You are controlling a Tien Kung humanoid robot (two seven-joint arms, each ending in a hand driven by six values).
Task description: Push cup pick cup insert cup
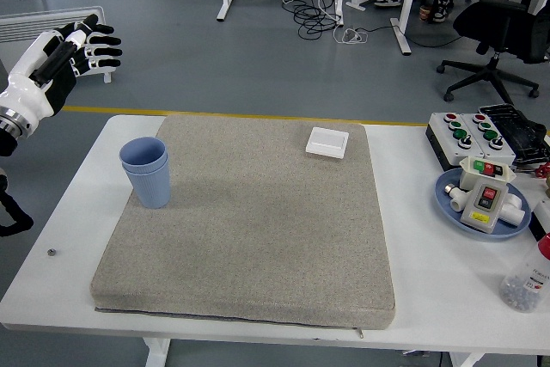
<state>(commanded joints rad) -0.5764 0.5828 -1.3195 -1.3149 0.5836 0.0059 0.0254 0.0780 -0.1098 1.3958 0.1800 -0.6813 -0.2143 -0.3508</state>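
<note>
White counter (77, 212) bearing a grey mat (258, 229), a button box (460, 137), a blue plate (455, 211) and a small screw (51, 253).

Bottle (528, 281) (possibly jar) cropped by right edge.
</note>
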